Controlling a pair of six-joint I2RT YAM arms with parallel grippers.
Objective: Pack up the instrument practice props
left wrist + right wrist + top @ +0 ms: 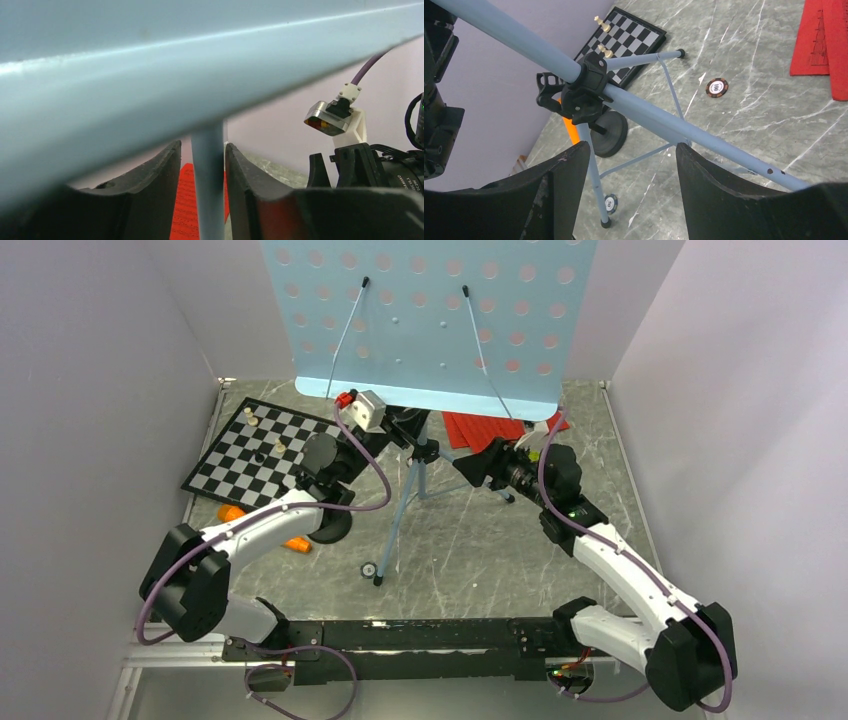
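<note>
The light-blue music stand stands mid-table, its perforated desk (430, 320) high at the back. My left gripper (405, 428) sits just under the desk and is closing. The stand's pole (209, 190) runs between its fingers, with a thin gap on each side. My right gripper (470, 468) is open right of the pole, beside the black hub (581, 90), holding nothing. Red music sheets (490, 428) lie flat behind the stand. The orange microphone (232, 512) lies at the left, partly under my left arm, beside the black round-base mic stand (330, 525).
A chessboard (255, 450) with a few pieces lies at the back left. A poker chip lies near the tripod's front foot. A second chip (716, 87) lies closer to the sheets. Walls enclose the table on the left, right and back.
</note>
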